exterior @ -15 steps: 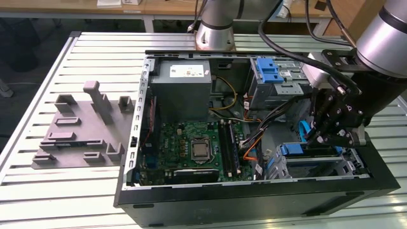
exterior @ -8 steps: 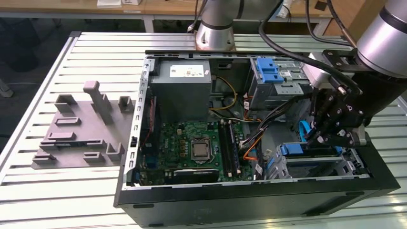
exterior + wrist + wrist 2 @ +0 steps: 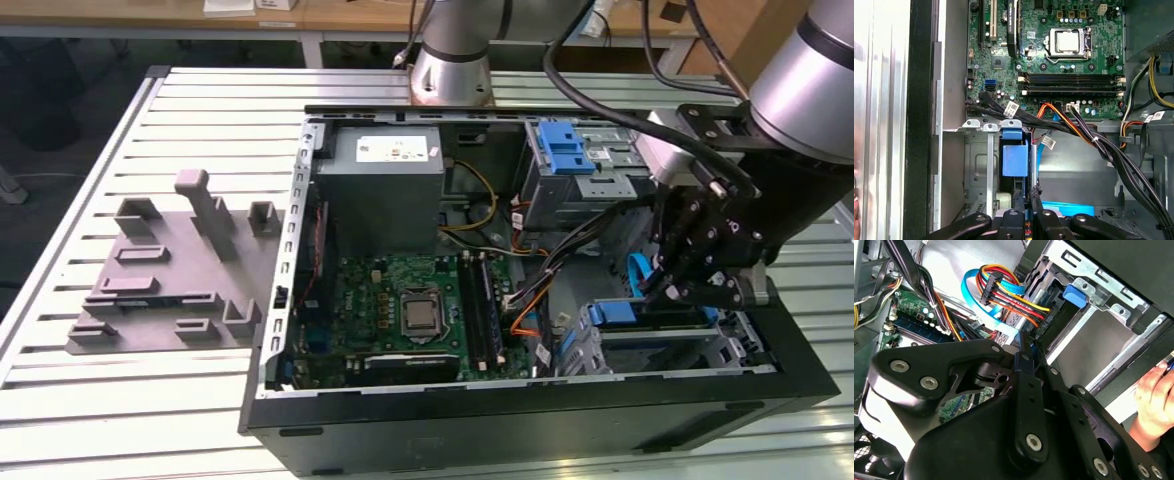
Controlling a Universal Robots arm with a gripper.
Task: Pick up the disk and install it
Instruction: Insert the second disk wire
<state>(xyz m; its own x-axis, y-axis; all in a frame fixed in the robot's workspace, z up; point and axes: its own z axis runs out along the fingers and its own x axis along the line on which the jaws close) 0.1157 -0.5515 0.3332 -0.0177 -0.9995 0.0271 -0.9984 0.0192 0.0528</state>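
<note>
The disk (image 3: 627,314) sits on edge in the drive bay at the near corner of the open computer case (image 3: 287,300), on the exterior view's right. Its blue carrier (image 3: 1015,159) shows between the bay's metal rails. My black gripper (image 3: 671,292) hangs straight above that bay. In both wrist views the fingers lie pressed together, and the gripper (image 3: 1029,192) is shut, its tip right beside the carrier's edge. In the second wrist view the gripper (image 3: 1023,345) has a thin blue strip between its fingers; I cannot tell what the strip belongs to.
A light blue ribbon cable (image 3: 974,300) and a plug with coloured wires (image 3: 991,290) run close to the fingertips. The motherboard (image 3: 414,310), grey power supply (image 3: 387,170) and upper drive cage (image 3: 567,150) occupy the case. A grey fixture plate (image 3: 174,270) lies on the table. A person's hand (image 3: 1154,395) is beside the case.
</note>
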